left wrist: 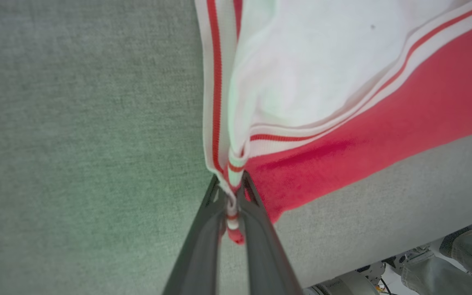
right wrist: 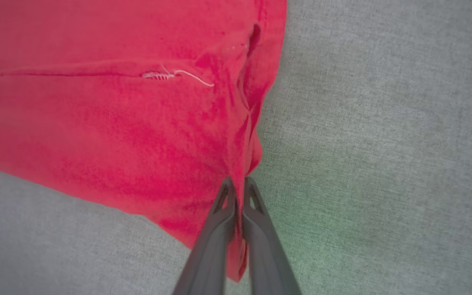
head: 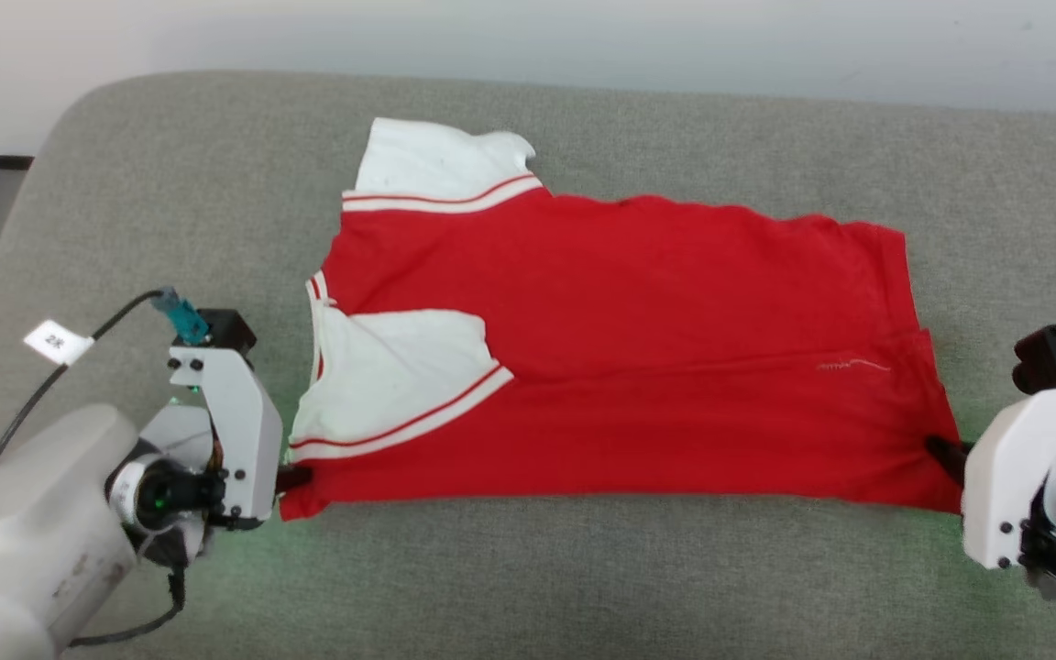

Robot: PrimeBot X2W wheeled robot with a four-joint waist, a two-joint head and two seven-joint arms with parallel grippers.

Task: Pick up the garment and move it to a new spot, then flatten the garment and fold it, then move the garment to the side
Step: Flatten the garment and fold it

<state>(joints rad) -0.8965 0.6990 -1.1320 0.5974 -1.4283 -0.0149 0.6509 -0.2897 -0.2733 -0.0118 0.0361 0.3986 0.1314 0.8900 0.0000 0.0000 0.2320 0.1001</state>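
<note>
Shirt (head: 629,367) lies on grey cushion (head: 583,568), pale wall (head: 528,37) beyond it. My left gripper (left wrist: 230,186) and right gripper (right wrist: 239,183) each pinch a near corner.

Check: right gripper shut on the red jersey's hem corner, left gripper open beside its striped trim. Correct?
No: the left gripper is shut on the red jersey's striped trim, as the left wrist view shows. The right gripper holds the hem corner.

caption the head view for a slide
Near corners of the red garment pinched by left gripper and right gripper on the grey cushion
</note>
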